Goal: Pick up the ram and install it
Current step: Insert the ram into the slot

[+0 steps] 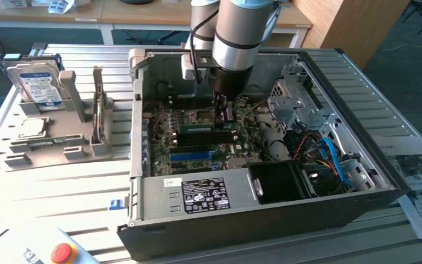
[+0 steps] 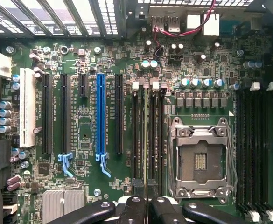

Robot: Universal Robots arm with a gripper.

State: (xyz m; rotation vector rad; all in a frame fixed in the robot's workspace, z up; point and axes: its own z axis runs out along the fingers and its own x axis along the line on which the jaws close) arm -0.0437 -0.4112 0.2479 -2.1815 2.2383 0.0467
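My gripper (image 1: pixel 223 116) reaches down into the open computer case (image 1: pixel 357 198), just over the motherboard's memory slots. It is shut on the ram (image 1: pixel 196 127), a slim green stick that runs along the slots towards the exterior view's left. In the wrist view the ram (image 2: pixel 145 140) appears edge-on as a thin olive line between two black memory slots. The black fingers (image 2: pixel 135 209) of the gripper (image 2: pixel 145 201) press together on its near end. Whether the ram is seated in its slot I cannot tell.
A silver processor socket (image 2: pixel 201 158) sits right beside the slots, and a blue card slot (image 2: pixel 100 116) lies on their other side. Outside the case, on the exterior view's left, a grey holder carries a hard drive (image 1: pixel 39 82) and a processor chip (image 1: pixel 33 127). Papers (image 1: pixel 420 176) lie on the exterior view's right.
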